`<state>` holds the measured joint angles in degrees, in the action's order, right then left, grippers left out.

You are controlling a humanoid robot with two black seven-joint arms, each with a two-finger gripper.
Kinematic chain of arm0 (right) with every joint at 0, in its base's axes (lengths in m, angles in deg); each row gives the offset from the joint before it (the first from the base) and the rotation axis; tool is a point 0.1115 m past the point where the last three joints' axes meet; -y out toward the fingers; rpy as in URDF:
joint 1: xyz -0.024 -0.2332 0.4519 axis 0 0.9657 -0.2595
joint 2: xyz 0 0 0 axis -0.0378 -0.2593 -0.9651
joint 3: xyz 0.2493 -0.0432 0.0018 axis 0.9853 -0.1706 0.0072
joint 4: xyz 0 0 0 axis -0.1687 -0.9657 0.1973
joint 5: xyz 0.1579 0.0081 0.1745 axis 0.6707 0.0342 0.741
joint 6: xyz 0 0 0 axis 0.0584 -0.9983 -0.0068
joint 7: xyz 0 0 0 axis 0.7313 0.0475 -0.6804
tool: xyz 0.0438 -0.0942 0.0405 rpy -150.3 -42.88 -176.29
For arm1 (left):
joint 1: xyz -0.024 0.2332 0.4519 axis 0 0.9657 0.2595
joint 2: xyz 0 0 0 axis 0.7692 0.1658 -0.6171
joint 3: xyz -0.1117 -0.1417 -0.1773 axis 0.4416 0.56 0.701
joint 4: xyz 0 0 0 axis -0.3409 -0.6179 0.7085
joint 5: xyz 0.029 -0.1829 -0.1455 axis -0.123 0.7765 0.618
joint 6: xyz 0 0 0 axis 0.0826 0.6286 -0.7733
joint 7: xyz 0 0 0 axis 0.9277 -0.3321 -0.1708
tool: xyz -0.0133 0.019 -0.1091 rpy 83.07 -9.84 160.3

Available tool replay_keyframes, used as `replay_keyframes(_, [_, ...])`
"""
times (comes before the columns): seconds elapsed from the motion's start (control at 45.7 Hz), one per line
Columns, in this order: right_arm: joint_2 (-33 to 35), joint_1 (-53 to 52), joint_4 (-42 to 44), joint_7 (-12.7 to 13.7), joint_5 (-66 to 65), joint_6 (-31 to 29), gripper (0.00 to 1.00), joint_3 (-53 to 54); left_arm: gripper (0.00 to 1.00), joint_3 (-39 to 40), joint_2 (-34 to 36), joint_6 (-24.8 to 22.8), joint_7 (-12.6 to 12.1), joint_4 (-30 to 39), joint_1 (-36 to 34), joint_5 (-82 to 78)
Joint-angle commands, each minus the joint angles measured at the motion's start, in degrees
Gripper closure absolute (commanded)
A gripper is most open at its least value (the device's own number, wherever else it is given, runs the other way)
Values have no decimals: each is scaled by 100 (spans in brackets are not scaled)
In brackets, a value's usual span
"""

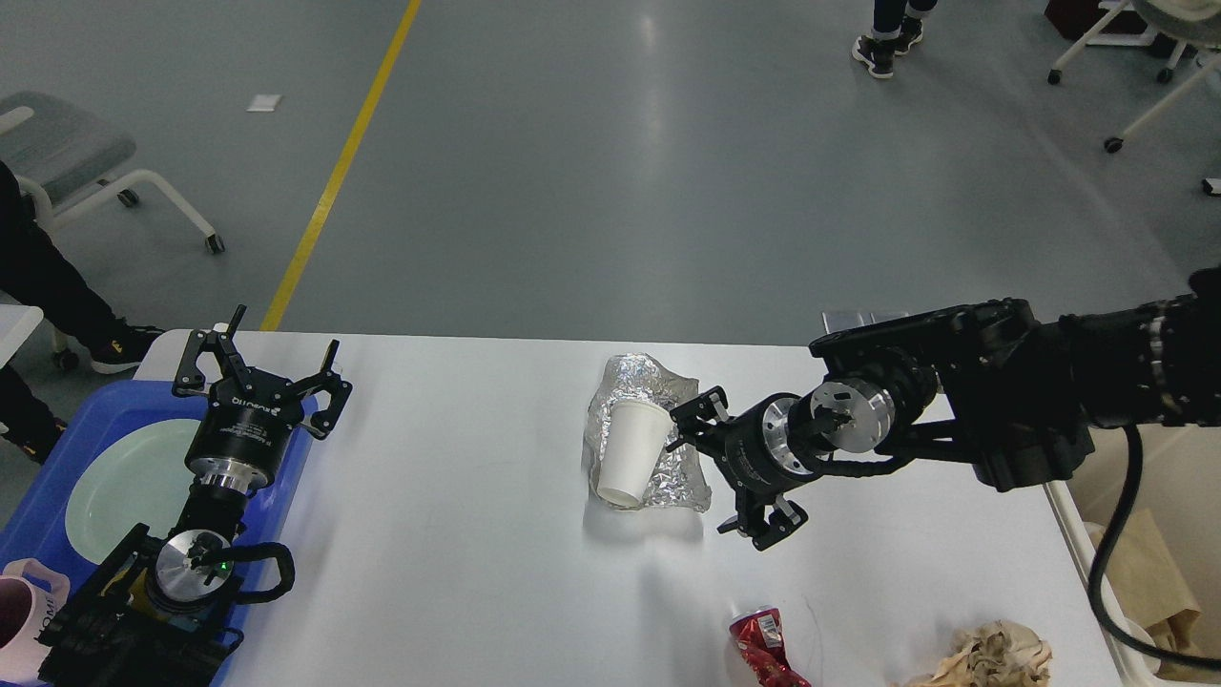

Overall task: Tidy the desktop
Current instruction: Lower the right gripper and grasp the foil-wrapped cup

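Observation:
The desktop (458, 496) is a wide white tabletop. A white paper cup (630, 447) lies tipped on a crumpled sheet of foil (668, 386) at its middle. A crushed red can (763, 644) and a crumpled brown paper (992, 658) lie at the front right. My right gripper (717, 475) is open, a hand's length above the table, just right of the foil and cup, with its jaws pointing left at them. My left gripper (262, 361) is open and empty above the right edge of a blue tray.
The blue tray (291, 468) at the left holds a pale green plate (114, 487) and a mug (24, 611). A cream bin (1073, 539) with paper scraps stands at the right end. People's feet and chairs are on the floor beyond the table.

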<state>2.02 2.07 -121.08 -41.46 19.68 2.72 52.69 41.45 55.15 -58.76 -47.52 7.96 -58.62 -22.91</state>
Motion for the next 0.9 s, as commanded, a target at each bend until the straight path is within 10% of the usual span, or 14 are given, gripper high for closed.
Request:
replay_keyframes(0.0, [-264,666,639,23,88,149,1,484,1,0,0,0,-4,0,1,-6])
replay_keyframes(0.481, [-1477,2512,3619,665,133,9,1,1223,1,-9,-8,0,-4,0,1,-6])
replay_keyframes(0.875, [-1662,2873,4287,595,97,-237,6,1495,1,-9,-8,0,-4,0,1,-6])
